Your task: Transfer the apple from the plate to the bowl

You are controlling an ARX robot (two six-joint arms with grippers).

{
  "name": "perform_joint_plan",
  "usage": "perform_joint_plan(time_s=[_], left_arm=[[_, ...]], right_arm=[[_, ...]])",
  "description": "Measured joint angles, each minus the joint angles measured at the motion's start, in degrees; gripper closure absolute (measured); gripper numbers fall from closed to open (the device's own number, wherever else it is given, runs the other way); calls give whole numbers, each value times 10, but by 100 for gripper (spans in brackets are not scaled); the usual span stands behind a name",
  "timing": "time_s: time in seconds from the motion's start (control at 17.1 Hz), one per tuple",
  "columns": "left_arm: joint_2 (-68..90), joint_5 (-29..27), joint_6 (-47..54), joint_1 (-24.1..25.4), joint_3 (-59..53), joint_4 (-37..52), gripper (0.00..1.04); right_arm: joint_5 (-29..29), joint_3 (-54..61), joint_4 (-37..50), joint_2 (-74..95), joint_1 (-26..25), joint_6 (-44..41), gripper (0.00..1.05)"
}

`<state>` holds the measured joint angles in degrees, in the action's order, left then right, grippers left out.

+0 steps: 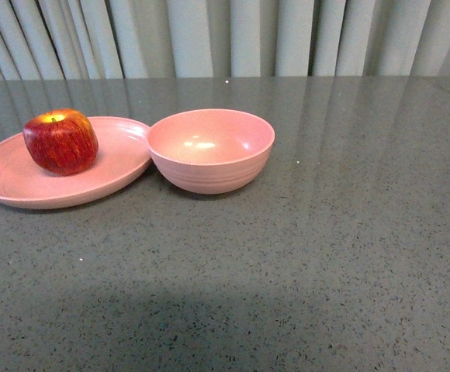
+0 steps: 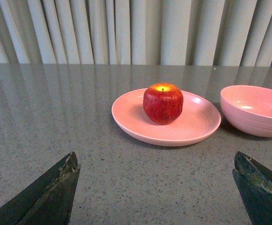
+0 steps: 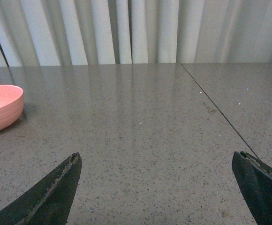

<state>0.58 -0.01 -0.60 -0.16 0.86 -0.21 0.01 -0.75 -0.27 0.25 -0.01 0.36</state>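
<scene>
Only partly seen from the front: plate (image 1: 8, 182), clipped at the left edge. Likewise clipped by the frame in both wrist views: bowl (image 1: 209, 151). Of left gripper (image 2: 154, 157) and right gripper (image 3: 155, 155), just dark finger ends showing, spread wide apart, gripping nothing, low over the grey speckled table (image 1: 326, 256). Resting on the plate, left of the bowl and apart from it: apple (image 1: 60, 142). Standing upright, core axis vertical, yellow stem hollow facing up. Touching or merely just beside, plate rim and bowl: cannot tell.
</scene>
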Motion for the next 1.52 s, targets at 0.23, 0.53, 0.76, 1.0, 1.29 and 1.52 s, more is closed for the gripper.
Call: perform_joint_plan(time_s=[0.23,0.53,0.76,1.0,1.29,1.52], left_arm=[[2,-3,-2,0,1,-7,7],[133,-118,-82,-57,89,-185,7],[219,-88,-79,-52,148,-90,7],[466,-33,-16,-20,262,86,7],[705,-2,-4,-37,424,76,7],[890,-19,-5,-42,570,27,7]], right_arm=[[0,0,0,0,0,0,7],[0,0,-1,0,0,0,7],[0,0,0,0,0,-1,7],[0,0,0,0,0,0,7],[0,0,0,0,0,0,7],[0,0,0,0,0,-1,7]])
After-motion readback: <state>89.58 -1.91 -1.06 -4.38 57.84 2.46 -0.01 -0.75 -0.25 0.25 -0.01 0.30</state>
